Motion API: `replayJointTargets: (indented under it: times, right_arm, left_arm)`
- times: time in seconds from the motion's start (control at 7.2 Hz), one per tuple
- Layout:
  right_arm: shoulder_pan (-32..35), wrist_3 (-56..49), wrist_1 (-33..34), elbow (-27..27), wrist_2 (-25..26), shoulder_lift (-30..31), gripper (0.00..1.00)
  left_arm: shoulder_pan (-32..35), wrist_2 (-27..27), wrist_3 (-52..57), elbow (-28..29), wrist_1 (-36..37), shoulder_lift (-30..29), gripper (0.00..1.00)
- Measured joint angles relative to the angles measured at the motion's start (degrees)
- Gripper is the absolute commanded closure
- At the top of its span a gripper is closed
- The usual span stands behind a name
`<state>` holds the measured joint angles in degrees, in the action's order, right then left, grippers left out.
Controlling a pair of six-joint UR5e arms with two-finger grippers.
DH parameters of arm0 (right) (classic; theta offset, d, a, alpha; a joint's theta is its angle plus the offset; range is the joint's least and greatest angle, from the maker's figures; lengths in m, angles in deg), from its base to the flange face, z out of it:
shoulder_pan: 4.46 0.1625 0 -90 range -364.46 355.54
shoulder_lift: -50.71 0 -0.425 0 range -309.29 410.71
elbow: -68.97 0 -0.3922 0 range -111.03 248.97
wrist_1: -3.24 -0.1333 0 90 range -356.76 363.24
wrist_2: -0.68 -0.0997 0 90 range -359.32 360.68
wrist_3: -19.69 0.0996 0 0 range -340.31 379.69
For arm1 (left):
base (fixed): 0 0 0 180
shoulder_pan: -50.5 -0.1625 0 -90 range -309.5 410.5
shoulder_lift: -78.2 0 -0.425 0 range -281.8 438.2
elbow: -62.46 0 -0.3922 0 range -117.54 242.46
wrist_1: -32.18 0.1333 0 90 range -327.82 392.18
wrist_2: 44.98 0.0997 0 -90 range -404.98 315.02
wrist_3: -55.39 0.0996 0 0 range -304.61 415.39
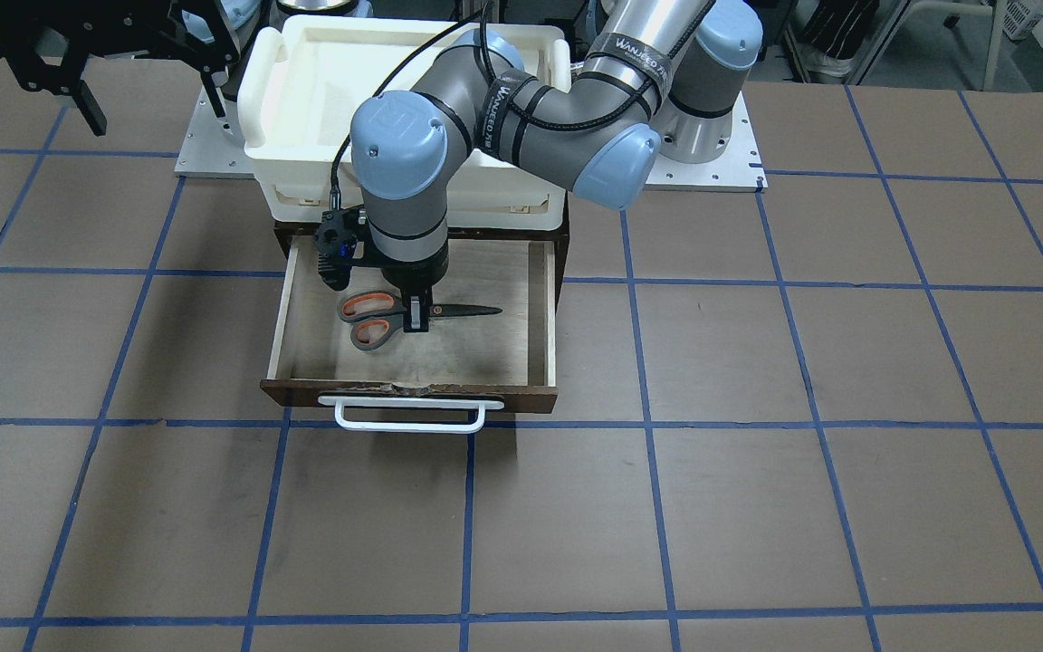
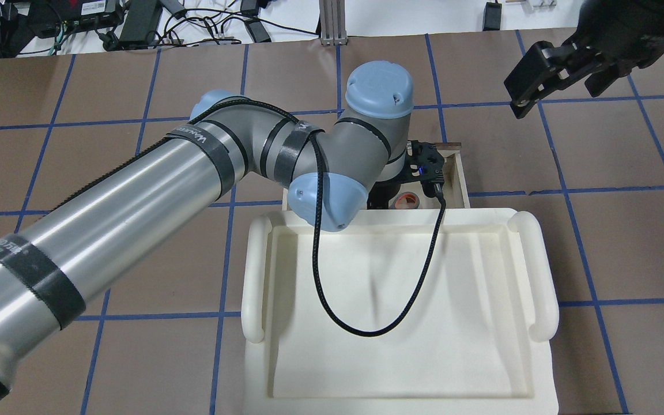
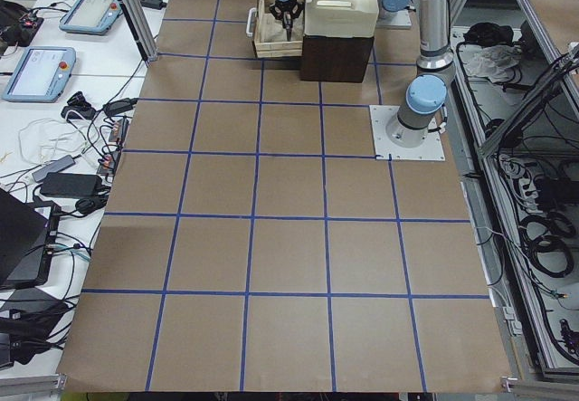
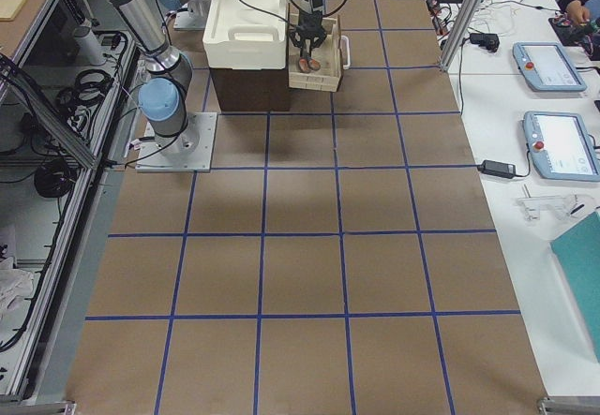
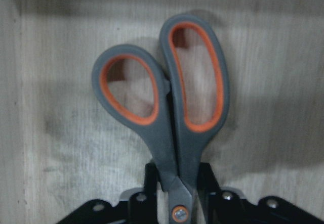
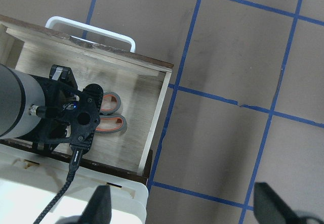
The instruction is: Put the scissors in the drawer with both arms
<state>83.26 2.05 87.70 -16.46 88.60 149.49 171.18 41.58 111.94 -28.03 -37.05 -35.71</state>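
The scissors [image 1: 375,319] lie low in the open drawer [image 1: 413,395], with the orange-lined loops toward the view's left and the dark blades toward its right. My left gripper [image 1: 416,319] points straight down into the drawer and is shut on the scissors near the pivot. In the left wrist view the scissors [image 5: 172,107] sit between the two black fingers [image 5: 151,179] over the pale plywood floor. My right gripper [image 2: 531,75] hangs open and empty above the table, off to the side of the drawer. In its wrist view the drawer [image 6: 158,100] and the scissors [image 6: 109,115] show below it.
A cream plastic tray [image 2: 539,276] sits on top of the dark brown cabinet behind the drawer. The white bar handle [image 1: 408,417] sticks out at the drawer's front. A black cable [image 2: 366,328] loops from my left wrist over the tray.
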Motion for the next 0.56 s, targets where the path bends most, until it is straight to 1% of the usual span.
replayJointTargets:
  times: [0.14, 0.28, 0.56]
  right_arm:
    - [0.0, -0.02, 0.0, 0.0, -0.02, 0.0, 0.0]
    - [0.0, -0.02, 0.0, 0.0, -0.03, 0.0, 0.0]
    - [0.0, -0.03, 0.0, 0.0, -0.04, 0.0, 0.0]
  left_arm:
    - [0.01, 0.04, -0.04, -0.01, 0.05, -0.23, 0.57]
    - [0.01, 0.13, -0.11, -0.03, 0.16, -0.27, 0.38]
    - [0.1, 0.12, -0.15, -0.05, 0.52, -0.3, 0.37]
